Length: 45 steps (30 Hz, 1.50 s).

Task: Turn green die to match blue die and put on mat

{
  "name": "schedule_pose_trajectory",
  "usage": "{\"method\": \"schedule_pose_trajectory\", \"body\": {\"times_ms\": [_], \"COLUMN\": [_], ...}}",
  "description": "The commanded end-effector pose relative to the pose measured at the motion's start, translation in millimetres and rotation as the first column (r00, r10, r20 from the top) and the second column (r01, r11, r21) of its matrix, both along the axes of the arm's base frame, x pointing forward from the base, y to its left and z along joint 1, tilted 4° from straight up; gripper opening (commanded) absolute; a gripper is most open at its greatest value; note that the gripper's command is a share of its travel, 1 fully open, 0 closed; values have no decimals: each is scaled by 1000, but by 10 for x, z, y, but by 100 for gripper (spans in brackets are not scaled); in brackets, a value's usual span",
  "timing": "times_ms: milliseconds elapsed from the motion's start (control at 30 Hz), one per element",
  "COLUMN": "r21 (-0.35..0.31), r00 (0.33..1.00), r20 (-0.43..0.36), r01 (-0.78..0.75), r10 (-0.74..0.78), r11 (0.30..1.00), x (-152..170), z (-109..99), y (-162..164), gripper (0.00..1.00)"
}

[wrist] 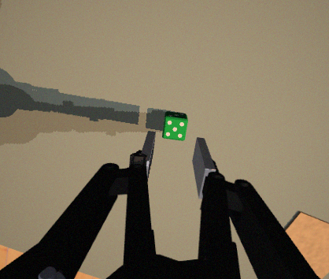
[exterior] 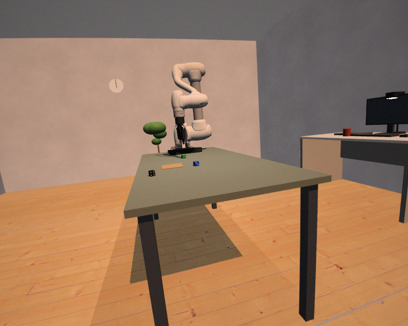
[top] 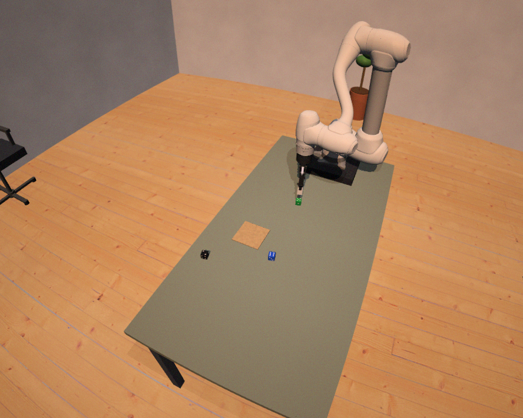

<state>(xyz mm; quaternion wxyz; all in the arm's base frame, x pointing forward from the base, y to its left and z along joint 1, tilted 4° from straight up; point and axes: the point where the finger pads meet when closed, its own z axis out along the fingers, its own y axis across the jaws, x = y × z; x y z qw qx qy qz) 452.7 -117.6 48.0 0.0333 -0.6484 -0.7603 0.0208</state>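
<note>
Green die sits on tabletop near far edge by arm base, off mat. Your jaws hover above it, partly closed, holding nothing. Die looks small, rigid, light, likely slick; pinch two opposite flat faces, not corners.

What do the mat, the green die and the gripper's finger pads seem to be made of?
Mat: probably cork, going by its speckled tan, matte surface.
Green die: likely glossy plastic, with pale pips and rounded edges.
Gripper finger pads: flat, grey, possibly metal or rubber; unclear.
</note>
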Motion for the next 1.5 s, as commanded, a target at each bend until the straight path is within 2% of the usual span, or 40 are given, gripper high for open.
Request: {"method": "schedule_pose_trajectory", "body": {"times_ms": [0, 1000, 1467], "r21": [0, 0, 0], "r00": [1000, 1000, 1000], "r20": [0, 0, 0], "r01": [0, 0, 0], "r10": [0, 0, 0], "r11": [1000, 1000, 1000], "x": [-1, -25, -29], "z": [-17, -416, -484], "y": [0, 2, 3], "gripper": [35, 35, 35]}}
